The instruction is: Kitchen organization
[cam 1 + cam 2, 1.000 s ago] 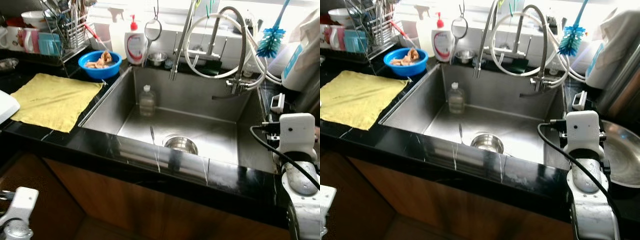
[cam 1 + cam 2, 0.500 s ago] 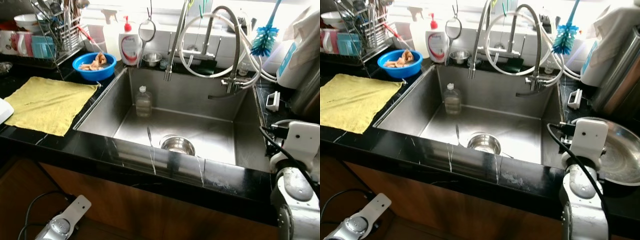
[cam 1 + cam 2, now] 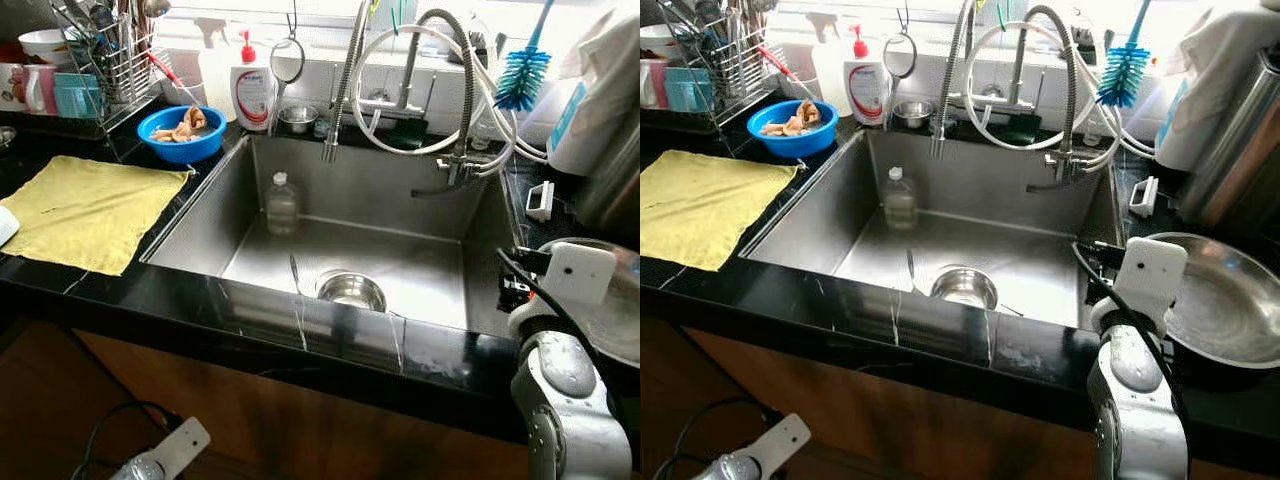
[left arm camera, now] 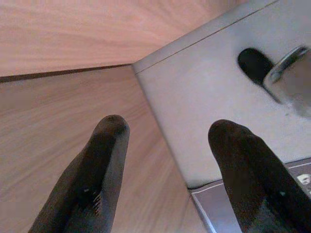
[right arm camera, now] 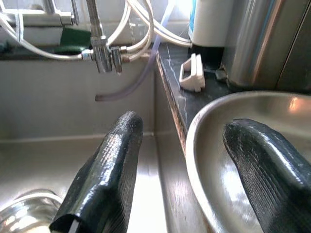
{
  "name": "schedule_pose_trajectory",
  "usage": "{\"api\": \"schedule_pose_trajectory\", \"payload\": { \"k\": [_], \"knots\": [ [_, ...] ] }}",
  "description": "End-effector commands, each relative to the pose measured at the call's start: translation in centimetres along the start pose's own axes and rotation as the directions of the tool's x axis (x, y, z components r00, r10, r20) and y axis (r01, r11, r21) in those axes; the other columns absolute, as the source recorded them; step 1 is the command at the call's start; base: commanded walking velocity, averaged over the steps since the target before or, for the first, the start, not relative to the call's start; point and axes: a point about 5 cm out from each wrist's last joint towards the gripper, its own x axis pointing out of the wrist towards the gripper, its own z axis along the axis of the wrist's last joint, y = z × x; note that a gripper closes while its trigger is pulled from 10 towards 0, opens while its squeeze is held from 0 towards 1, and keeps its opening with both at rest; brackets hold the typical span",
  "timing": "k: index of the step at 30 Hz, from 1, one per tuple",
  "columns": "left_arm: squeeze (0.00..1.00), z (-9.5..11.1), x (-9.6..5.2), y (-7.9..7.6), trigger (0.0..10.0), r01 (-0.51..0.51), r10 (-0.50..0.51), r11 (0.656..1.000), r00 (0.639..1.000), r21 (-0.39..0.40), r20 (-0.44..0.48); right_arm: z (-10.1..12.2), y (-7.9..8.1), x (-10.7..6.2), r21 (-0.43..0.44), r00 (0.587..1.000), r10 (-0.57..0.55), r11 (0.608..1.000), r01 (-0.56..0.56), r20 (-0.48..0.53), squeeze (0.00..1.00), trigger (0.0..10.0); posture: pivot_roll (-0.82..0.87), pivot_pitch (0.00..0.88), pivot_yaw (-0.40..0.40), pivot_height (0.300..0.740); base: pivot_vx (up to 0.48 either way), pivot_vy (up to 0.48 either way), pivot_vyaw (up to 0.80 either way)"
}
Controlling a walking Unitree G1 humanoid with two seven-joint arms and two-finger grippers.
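The right gripper (image 5: 180, 170) hangs with its black fingers spread wide, grasping nothing, straddling the near rim of a large steel bowl (image 3: 1230, 305) that sits on the black counter (image 3: 150, 295) at about 3 o'clock from the sink (image 3: 400, 260). Inside the sink, a small steel bowl (image 3: 351, 291) rests near the front wall with a thin utensil (image 3: 294, 271) just beside it at 9 o'clock, and a clear bottle (image 3: 282, 204) stands upright toward 10 o'clock. A yellow cloth (image 3: 85, 210) lies flat on the counter at 9 o'clock, a blue bowl (image 3: 182, 132) beyond it. The left gripper (image 4: 167, 174) is low before wooden cabinet panels (image 4: 53, 34), fingers parted and empty
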Motion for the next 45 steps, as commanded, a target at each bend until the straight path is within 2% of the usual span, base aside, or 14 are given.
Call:
{"api": "schedule_pose_trajectory", "payload": {
  "k": [1, 4, 6, 10, 12, 22, 26, 28, 31, 32, 37, 40, 41, 45],
  "knots": [
    [0.0, 0.1, 0.0, 0.0, 10.0, -0.001, 0.001, 1.0, 1.0, -0.007, 0.007, 1.4, -0.3, 0.0, -0.003, 0.998, -0.017, 1.0, 0.017, 0.063, 0.0, 10.0, -0.03, 0.0, -0.027, 0.74, 0.0, 0.0, 0.0],
    [0.0, 0.4, 0.0, -0.1, 10.0, -0.003, 0.004, 0.999, 1.0, -0.036, 0.02, 2.5, -0.9, -0.1, 0.008, 0.988, -0.074, 0.997, 0.074, 0.134, 0.0, 10.0, -0.03, 0.0, -0.028, 0.74, 0.0, 0.0, 0.0],
    [0.0, 0.7, 0.1, -0.2, 10.0, -0.003, 0.005, 0.999, 0.999, -0.042, 0.033, 3.2, -2.2, -0.5, 0.093, 0.962, -0.208, 0.977, 0.194, 0.176, 0.0, 10.0, -0.04, 0.0, -0.028, 0.74, 0.0, 0.0, 0.0],
    [0.0, 1.1, 0.1, -0.5, 10.0, 0.007, -0.005, 0.999, 0.999, -0.042, 0.047, 2.8, -3.5, -1.4, 0.162, 0.937, -0.306, 0.946, 0.28, 0.169, 0.0, 10.0, -0.04, 0.0, -0.032, 0.74, 0.0, 0.0, 0.0],
    [0.0, 1.2, 0.1, -0.7, 10.0, 0.01, -0.008, 0.999, 0.999, -0.041, 0.05, 1.5, -4.5, -1.9, 0.304, 0.93, -0.361, 0.896, 0.323, 0.075, 0.0, 10.0, -0.04, 0.0, -0.033, 0.74, 0.0, 0.0, 0.0],
    [0.0, 1.1, 0.2, -1.0, 10.0, 0.019, -0.016, 0.999, 0.998, -0.051, 0.055, 0.3, -9.3, -2.5, 0.311, 0.892, -0.449, 0.855, 0.415, 0.043, 0.0, 10.0, -0.05, 0.0, -0.032, 0.74, 0.0, 0.0, 0.0],
    [0.0, 1.2, 0.2, -1.1, 10.0, 0.021, -0.018, 0.998, 0.998, -0.053, 0.057, 0.4, -8.8, -1.9, 0.145, 0.951, -0.304, 0.945, 0.295, 0.047, 0.0, 10.0, -0.06, 0.0, -0.032, 0.74, 0.0, 0.0, 0.0],
    [0.0, 1.3, 0.2, -1.2, 10.0, 0.023, -0.019, 0.998, 0.998, -0.061, 0.061, 0.9, -7.6, -1.4, -0.006, 0.991, -0.12, 0.993, 0.12, 0.064, 0.0, 10.0, -0.06, 0.0, -0.033, 0.74, 0.0, 0.0, 0.0],
    [0.0, 1.5, 0.2, -1.5, 10.0, 0.027, -0.023, 0.997, 0.997, -0.07, 0.069, 1.2, -6.5, -1.2, -0.174, 0.995, 0.097, 0.98, -0.091, 0.026, 0.0, 10.0, -0.06, 0.0, -0.032, 0.74, 0.0, 0.0, 0.0],
    [0.0, 1.5, 0.2, -1.5, 10.0, 0.027, -0.023, 0.997, 0.997, -0.07, 0.069, 1.2, -6.5, -1.2, -0.174, 0.995, 0.097, 0.98, -0.091, 0.026, 0.0, 10.0, -0.06, 0.0, -0.032, 0.74, 0.0, 0.0, 0.0],
    [0.0, 1.8, 0.2, -1.6, 10.0, 0.028, -0.022, 0.996, 0.997, -0.08, 0.076, 2.8, -5.2, -1.5, -0.34, 0.93, 0.367, 0.875, -0.345, 0.0, 0.0, 10.0, -0.06, 0.0, -0.027, 0.74, 0.0, 0.0, 0.0],
    [0.0, 1.9, 0.2, -1.6, 10.0, 0.029, -0.022, 0.996, 0.997, -0.084, 0.078, 2.9, -5.3, -1.4, -0.408, 0.89, 0.45, 0.8, -0.44, -0.077, 0.0, 10.0, -0.06, 0.0, -0.024, 0.74, 0.0, 0.0, 0.0],
    [0.0, 1.9, 0.2, -1.6, 10.0, 0.029, -0.022, 0.996, 0.997, -0.084, 0.078, 2.9, -5.3, -1.4, -0.408, 0.89, 0.45, 0.8, -0.44, -0.077, 0.0, 10.0, -0.06, 0.0, -0.024, 0.74, 0.0, 0.0, 0.0],
    [0.0, 1.8, 0.2, -1.7, 10.0, 0.029, -0.022, 0.995, 0.997, -0.095, 0.08, 1.5, -5.6, -1.4, -0.461, 0.81, 0.531, 0.67, -0.582, -0.25, 0.0, 10.0, -0.06, 0.0, -0.027, 0.74, 0.0, 0.0, 0.0]
  ]
}}
